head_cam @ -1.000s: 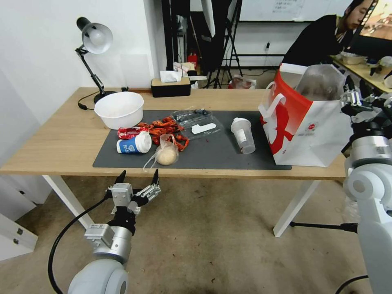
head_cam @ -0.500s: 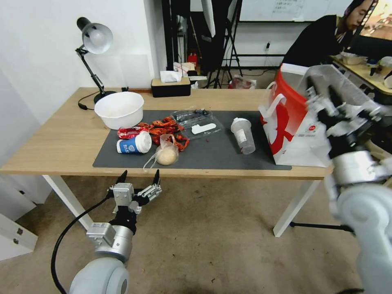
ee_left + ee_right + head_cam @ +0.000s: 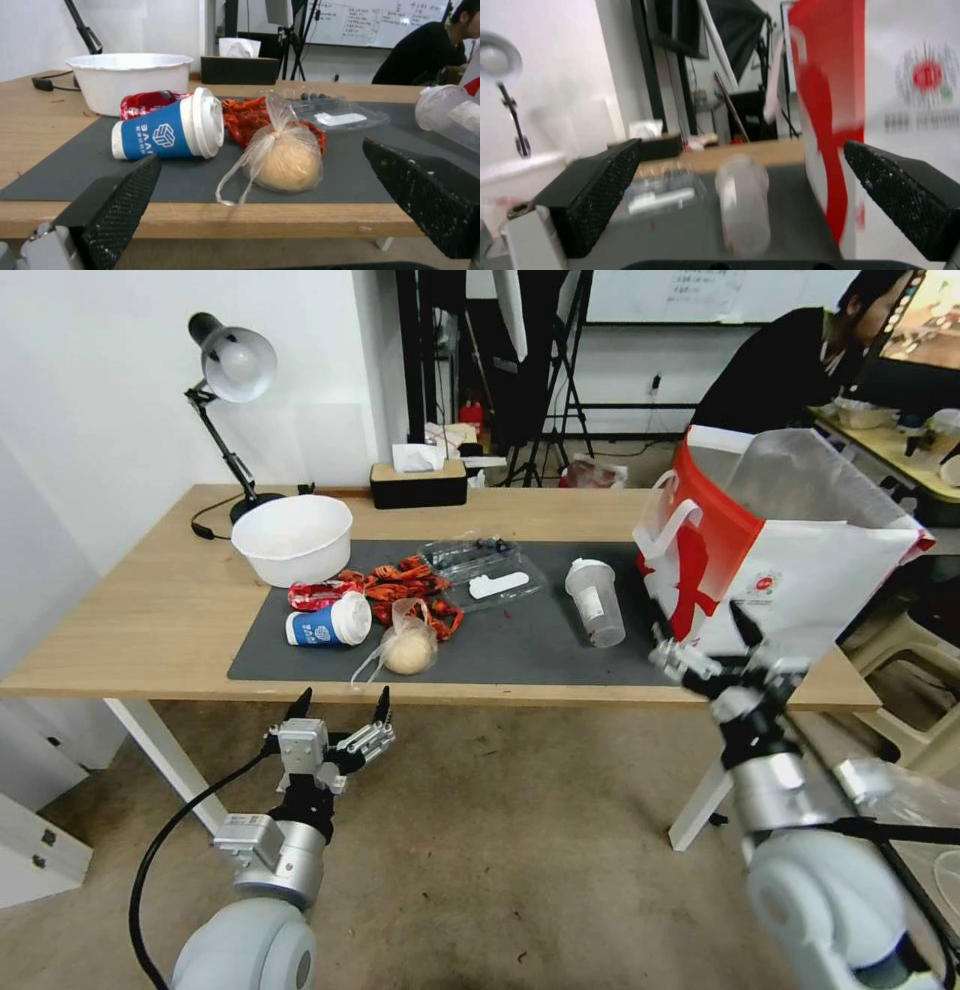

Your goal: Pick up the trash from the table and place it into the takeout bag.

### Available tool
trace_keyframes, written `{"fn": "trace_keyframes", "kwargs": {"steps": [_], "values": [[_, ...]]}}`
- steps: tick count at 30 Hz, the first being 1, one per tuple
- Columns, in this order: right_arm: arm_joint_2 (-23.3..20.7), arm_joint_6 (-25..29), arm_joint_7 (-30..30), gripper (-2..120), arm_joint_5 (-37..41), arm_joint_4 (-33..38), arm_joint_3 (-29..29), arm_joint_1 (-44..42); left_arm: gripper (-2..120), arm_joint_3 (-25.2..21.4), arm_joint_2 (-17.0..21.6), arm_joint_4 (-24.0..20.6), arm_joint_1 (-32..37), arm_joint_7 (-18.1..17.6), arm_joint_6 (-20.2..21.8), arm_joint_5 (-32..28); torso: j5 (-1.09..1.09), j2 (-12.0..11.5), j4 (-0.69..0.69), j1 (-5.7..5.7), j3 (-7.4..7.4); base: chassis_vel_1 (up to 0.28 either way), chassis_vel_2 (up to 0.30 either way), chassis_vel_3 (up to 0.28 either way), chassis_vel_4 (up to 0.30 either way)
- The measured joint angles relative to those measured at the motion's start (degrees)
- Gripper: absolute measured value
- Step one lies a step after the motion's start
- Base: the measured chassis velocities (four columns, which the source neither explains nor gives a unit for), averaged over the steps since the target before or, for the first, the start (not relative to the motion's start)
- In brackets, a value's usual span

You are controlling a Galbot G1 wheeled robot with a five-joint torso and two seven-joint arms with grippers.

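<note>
Trash lies on the dark mat (image 3: 520, 645) of the table (image 3: 150, 600): a blue-white paper cup (image 3: 330, 623) on its side, a clear bag with a bun (image 3: 408, 648), a red wrapper (image 3: 318, 593), red shell scraps (image 3: 405, 588), a clear plastic tray (image 3: 485, 567) and a translucent lidded cup (image 3: 596, 601). The takeout bag (image 3: 790, 560) stands open at the table's right end. My left gripper (image 3: 340, 702) hangs open in front of the front edge, facing the cup (image 3: 167, 128) and bun bag (image 3: 287, 163). My right gripper (image 3: 700, 635) is open at the front edge, right of the translucent cup (image 3: 742, 202) and in front of the bag's left part.
A white bowl (image 3: 292, 536) sits at the mat's back left corner. Behind it stand a desk lamp (image 3: 232, 380) and a black tissue box (image 3: 418, 482). A person sits at another desk behind the bag. Bare floor lies in front of the table.
My right arm has swung from high beside the takeout bag down to the table's front edge, in front of the bag. The left arm and the trash have stayed put.
</note>
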Motion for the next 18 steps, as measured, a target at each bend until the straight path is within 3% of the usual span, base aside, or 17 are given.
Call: {"fn": "trace_keyframes", "kwargs": {"steps": [7, 18], "values": [[2.08, 3.54, 1.52, 100, -4.59, -4.00, -2.00, -3.10, 100, -0.14, 0.37, 0.08, 0.19, -0.16, -0.60, -0.05, 0.01, -0.01, 0.01, 0.00, 0.00, 0.000, 0.000, 0.000, 0.000], [3.18, 3.61, 2.97, 100, -4.86, -5.76, -3.34, -1.76, 100, -0.35, 0.58, 0.27, 0.20, -0.30, -0.81, -0.22, 0.01, -0.01, 0.01, 0.01, 0.01, 0.000, 0.000, 0.000, 0.000]]}}
